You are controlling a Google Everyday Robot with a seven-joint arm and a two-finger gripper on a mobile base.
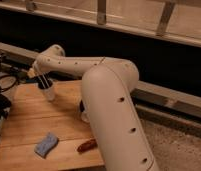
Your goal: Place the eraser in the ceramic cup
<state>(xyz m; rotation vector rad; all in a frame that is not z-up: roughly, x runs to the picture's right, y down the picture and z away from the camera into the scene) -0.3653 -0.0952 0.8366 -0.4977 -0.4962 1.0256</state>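
The small white ceramic cup (48, 93) stands upright at the far left of the wooden table (29, 122). My gripper (43, 82), dark and at the end of the white arm (74, 65), is directly over the cup's mouth, well above its rim. The eraser does not show. I cannot tell whether it is in the gripper or inside the cup.
A blue sponge-like pad (46, 144) lies at the front left of the table. A reddish-brown elongated thing (87, 145) lies near the front edge. A white-and-dark round thing (84, 113) is partly hidden behind my arm. Dark gear (0, 100) stands left of the table.
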